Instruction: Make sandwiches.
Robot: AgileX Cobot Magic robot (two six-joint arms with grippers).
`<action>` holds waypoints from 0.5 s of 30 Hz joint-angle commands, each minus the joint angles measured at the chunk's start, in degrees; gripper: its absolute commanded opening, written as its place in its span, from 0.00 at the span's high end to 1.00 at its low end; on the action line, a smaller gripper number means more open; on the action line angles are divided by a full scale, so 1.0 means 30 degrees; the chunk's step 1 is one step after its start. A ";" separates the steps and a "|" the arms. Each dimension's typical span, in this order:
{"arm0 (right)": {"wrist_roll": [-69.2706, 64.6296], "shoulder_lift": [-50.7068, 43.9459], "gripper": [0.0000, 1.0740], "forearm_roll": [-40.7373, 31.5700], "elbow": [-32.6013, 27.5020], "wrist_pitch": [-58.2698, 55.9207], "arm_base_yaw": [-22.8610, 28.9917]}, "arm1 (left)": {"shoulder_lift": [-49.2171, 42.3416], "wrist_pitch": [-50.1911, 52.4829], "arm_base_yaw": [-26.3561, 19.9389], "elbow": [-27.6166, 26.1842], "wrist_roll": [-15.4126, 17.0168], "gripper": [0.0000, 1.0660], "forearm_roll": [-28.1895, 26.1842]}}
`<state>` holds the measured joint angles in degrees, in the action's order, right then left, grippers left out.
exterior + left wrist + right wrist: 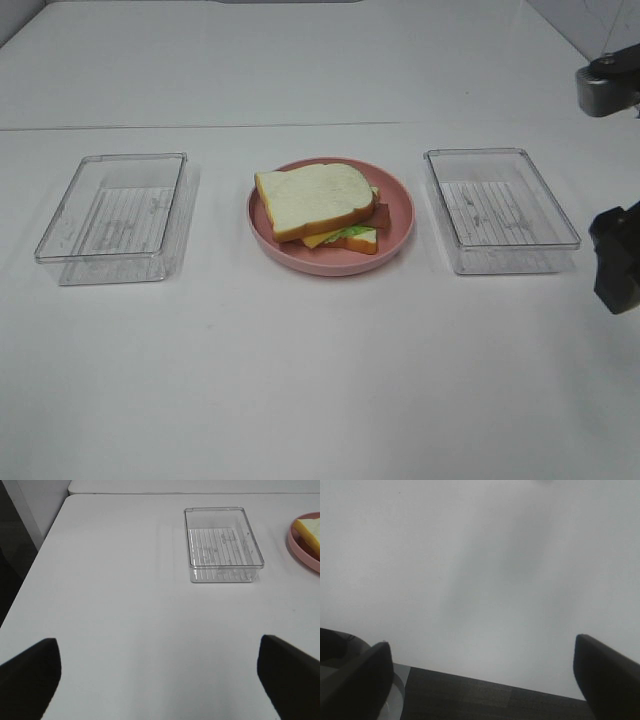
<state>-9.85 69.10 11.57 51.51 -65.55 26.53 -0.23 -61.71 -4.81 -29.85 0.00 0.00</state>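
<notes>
The sandwich [318, 205] lies stacked on the pink round plate [395, 195] at the table's middle: white bread on top, green lettuce, yellow cheese and brown-red bacon showing at its front edge above a lower slice. A corner of it shows in the left wrist view [310, 530]. My left gripper [157, 672] is open and empty over bare table, well left of the plate; it is out of the exterior high view. My right gripper [480, 672] is open and empty over the table's edge; the right arm [615, 255] is at the far right.
A clear plastic tray [115, 215] stands left of the plate and another clear plastic tray [500, 210] right of it; both hold nothing. The left tray also shows in the left wrist view [220, 545]. The white table's edge and dark floor [485, 700] show under the right gripper.
</notes>
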 commanded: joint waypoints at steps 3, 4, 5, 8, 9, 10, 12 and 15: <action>-0.0306 -0.2521 0.12 -0.0229 -0.1165 0.0095 -0.0057 | -0.0344 0.0076 -0.0057 0.0038 0.0115 0.05 -0.0134; -0.0306 -0.2521 0.12 -0.0229 -0.1165 0.0095 -0.0057 | -0.0344 0.0076 -0.0057 0.0038 0.0115 0.05 -0.0134; -0.0306 -0.3438 0.12 -0.0267 -0.1509 0.0095 -0.0057 | -0.0344 0.0076 -0.0057 0.0038 0.0115 0.05 -0.0134; -0.0306 -0.5061 0.12 -0.0267 -0.2082 0.0095 -0.0057 | -0.0344 0.0076 -0.0057 0.0038 0.0115 0.05 -0.0134; -0.0306 -0.5519 0.12 -0.0267 -0.2330 0.0153 -0.0057 | -0.0344 0.0076 -0.0057 0.0038 0.0115 0.05 -0.0134; -0.0306 -0.5519 0.12 -0.0267 -0.2330 0.0153 -0.0057 | -0.0344 0.0076 -0.0057 0.0038 0.0115 0.05 -0.0134; -0.0306 -0.6589 0.12 -0.0248 -0.2807 0.0325 -0.0057 | -0.0344 0.0076 -0.0057 0.0038 0.0115 0.05 -0.0134; -0.0306 -0.9167 0.12 -0.0325 -0.3973 0.0898 -0.0707 | -0.0344 0.0076 -0.0057 0.0038 0.0115 0.05 -0.0134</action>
<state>-10.14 44.23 10.60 41.02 -63.71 25.50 -0.23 -61.71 -4.81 -29.85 0.00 0.00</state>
